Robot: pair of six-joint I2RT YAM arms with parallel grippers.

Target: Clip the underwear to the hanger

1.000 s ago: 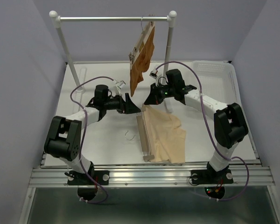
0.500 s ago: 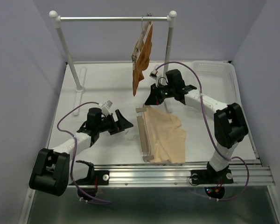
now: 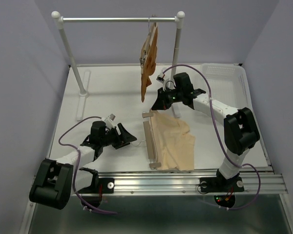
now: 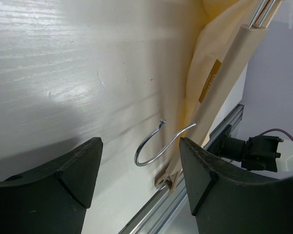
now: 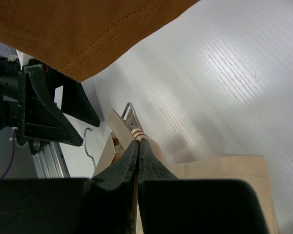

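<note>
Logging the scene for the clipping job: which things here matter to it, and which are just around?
For the job: underwear, lying flat; hanger along its left edge; left pincer, open, left of the hanger; right pincer, shut at the far clip.
Just around: rust-brown garment on a second hanger; clothes rail; white basket.

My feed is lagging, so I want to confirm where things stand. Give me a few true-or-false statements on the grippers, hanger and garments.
1. The left gripper is open. True.
2. The hanger hangs on the rail. False: the right gripper holds its far end up above the table.
3. The brown garment hangs from the rail. True.
4. The right gripper is wide open. False: its fingers are closed together at the hanger's far end.
5. The underwear lies on the table. True.
</note>
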